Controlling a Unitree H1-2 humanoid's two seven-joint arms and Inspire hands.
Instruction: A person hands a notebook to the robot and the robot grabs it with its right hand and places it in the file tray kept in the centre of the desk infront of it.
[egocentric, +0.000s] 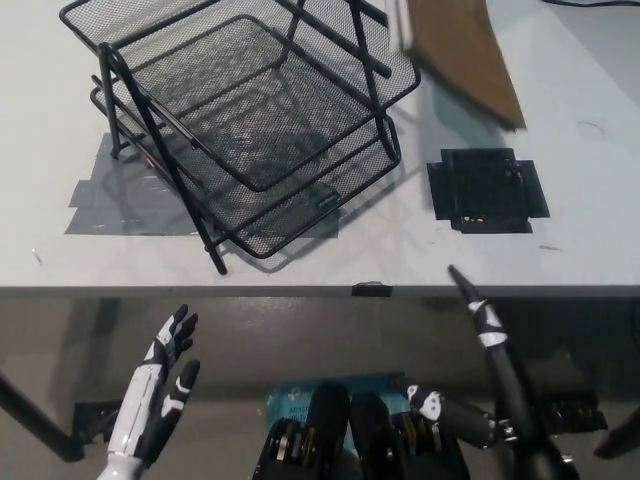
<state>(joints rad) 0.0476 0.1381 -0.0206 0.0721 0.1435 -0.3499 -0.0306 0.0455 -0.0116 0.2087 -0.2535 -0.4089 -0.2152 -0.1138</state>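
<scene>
A brown notebook (462, 52) comes in tilted from the top edge, above the white desk (580, 250) at the back right; whoever holds it is out of the picture. The black wire-mesh file tray (250, 130), with stacked tiers, stands on the desk at centre left, and nothing lies in the tiers I can see. My black right hand (495, 385) is low at the bottom right, a fingertip reaching over the desk's front edge, fingers spread and holding nothing, far from the notebook. At the bottom left my white left hand (160, 385) rests open.
A square patch of black tape (487, 190) marks the desk right of the tray. Grey tape strips (110, 205) lie under the tray's left side. The desk's front edge (300, 291) runs across the picture above the left hand and behind the right hand's fingertip.
</scene>
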